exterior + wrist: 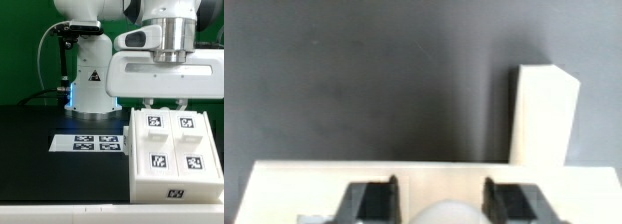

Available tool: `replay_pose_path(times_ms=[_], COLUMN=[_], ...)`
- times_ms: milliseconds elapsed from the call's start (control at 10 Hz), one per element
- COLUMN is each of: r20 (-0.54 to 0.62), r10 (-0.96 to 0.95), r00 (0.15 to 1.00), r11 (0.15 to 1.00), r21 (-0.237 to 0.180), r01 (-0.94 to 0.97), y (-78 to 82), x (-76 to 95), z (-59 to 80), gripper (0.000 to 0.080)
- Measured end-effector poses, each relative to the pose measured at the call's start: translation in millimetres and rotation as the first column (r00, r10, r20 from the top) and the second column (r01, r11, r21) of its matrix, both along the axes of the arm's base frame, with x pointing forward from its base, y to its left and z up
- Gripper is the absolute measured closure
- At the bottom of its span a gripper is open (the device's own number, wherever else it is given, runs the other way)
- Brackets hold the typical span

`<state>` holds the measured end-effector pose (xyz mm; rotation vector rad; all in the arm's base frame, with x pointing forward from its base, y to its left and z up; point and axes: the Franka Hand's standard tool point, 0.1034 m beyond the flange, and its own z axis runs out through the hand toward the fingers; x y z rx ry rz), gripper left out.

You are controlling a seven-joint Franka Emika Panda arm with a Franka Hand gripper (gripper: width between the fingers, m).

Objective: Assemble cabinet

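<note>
We see the white cabinet (pixel 170 155) standing on the black table (pixel 30 160), on the near side at the exterior view's right. Its top carries four black-and-white tags in two rows, and a fifth tag shows on its near face. The arm (pixel 165 30) hangs straight above it, with the broad white hand filling the upper right of that view. The two fingers (pixel 150 106) reach down to the far edge of the cabinet's top.

In the wrist view, the dark fingers (pixel 375 200) stand apart, with a rounded white part of the cabinet (pixel 420 180) between them. We cannot tell whether the jaws pinch that part or only straddle it. One white bar of the cabinet runs across under the fingers. A narrower white bar meets it at a right angle and stretches away over the table (pixel 367 80).

The marker board (pixel 88 143) lies flat just beside the cabinet, on the exterior view's left, showing four tags. Farther back stands the white robot base (pixel 90 85) with a triangle sticker.
</note>
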<state>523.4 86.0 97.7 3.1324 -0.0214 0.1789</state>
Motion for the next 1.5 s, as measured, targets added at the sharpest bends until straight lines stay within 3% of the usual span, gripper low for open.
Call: replay_pose_path(times_ms=[200, 300, 500, 600, 900, 1000, 1100, 1200, 1300, 1500], r20=[-0.03, -0.125, -0.179, -0.195, -0.205, -0.292, -0.375, -0.426, -0.418, -0.407], r10=[-0.003, -0.013, -0.026, -0.03, -0.027, -0.021, -0.024, -0.052, -0.065, -0.063], r00=[1.0, 0.992, 0.984, 0.98, 0.978, 0.956, 0.927, 0.903, 0.906, 0.911], r11=[1.0, 1.0, 1.0, 1.0, 1.0, 1.0, 1.0, 0.999, 0.998, 0.998], r21=[-0.002, -0.001, 0.005, -0.01, -0.01, -0.015, -0.015, -0.019, -0.033, -0.032], r01=[0.003, 0.013, 0.027, 0.028, 0.026, 0.017, 0.02, 0.048, 0.057, 0.054], y=[-1.8, -4.4, -11.7, -8.7, -8.1, -9.2, -14.8, -23.5, -27.2, -24.8], x=[-3.6, -4.5, 9.9, 15.3, 13.4, 4.6, 9.3, 22.5, 33.5, 31.3], z=[-1.1, 13.0, 45.6, 52.3, 47.7, 51.6, 63.3, 65.1, 58.3, 54.7], gripper=[0.0581, 0.0581, 0.0581, 0.0581, 0.0581, 0.0581, 0.0581, 0.0581, 0.0581, 0.0581])
